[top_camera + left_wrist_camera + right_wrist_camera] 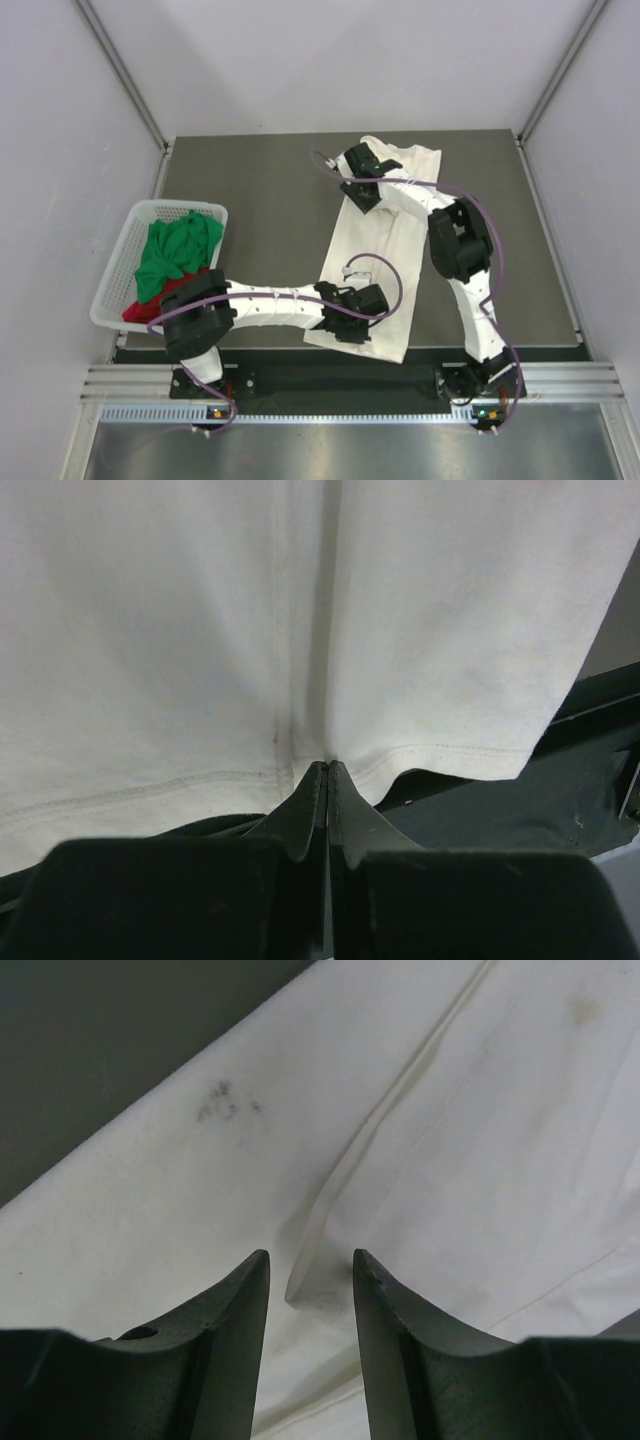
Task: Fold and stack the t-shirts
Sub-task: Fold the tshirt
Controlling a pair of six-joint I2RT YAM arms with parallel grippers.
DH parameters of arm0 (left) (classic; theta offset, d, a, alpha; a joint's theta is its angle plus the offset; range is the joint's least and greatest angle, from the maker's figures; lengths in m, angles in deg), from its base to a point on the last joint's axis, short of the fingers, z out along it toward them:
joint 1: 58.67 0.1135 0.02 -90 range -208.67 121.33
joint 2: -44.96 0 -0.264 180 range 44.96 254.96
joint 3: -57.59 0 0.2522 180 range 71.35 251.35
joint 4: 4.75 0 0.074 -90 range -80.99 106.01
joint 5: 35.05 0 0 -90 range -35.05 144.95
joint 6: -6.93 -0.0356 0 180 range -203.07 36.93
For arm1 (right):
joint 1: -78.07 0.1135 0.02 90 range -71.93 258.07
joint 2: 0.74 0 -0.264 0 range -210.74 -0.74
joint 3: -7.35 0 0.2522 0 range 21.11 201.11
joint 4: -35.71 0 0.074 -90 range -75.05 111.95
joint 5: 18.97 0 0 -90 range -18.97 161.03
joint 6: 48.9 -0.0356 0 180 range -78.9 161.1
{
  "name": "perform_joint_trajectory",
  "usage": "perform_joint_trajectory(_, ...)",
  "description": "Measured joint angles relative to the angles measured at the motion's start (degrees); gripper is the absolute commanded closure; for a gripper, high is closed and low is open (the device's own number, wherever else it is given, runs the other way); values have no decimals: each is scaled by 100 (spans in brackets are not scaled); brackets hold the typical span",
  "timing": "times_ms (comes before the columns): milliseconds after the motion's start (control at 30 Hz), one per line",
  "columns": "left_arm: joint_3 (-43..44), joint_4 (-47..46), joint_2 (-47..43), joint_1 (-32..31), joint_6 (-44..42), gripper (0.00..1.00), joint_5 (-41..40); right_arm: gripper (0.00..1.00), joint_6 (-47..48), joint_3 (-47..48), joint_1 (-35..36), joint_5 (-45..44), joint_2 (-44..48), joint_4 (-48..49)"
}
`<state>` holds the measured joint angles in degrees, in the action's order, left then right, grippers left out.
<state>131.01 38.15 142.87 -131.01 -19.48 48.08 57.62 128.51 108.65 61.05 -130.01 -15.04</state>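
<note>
Left tool clamps the cream tee's hem by the counter's near edge; right tool, apart, straddles a far fold, likely for folding.

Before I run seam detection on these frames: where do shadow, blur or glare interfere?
Top external view: even light, sharp, only soft shadows on the cream-white t-shirt. Left wrist view: left tool dark and soft-focus up close, hem stitching crisp, a shadowed crease above it. Right wrist view: right tool dark, shadow under the fold edge between its tips; no glare.
</note>
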Motion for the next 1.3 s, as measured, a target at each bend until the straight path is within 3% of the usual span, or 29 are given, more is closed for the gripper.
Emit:
perform_joint_trajectory(267,0,-2,0,0,0,100,0,68,212,39,57,-428,-68,-39)
perform_joint_trajectory(333,0,-2,0,0,0,100,2,79,258,39,79,-538,-74,-37)
perform_joint_trajectory(367,0,-2,0,0,2,100,2,93,284,39,94,-592,-74,-37)
perform_joint_trajectory(400,0,-2,0,0,4,100,2,100,319,39,105,-625,-74,-28)
perform_joint_trajectory(1300,66,105,114,-186,129,100,-22,99,-518,337,103,-669,-74,601)
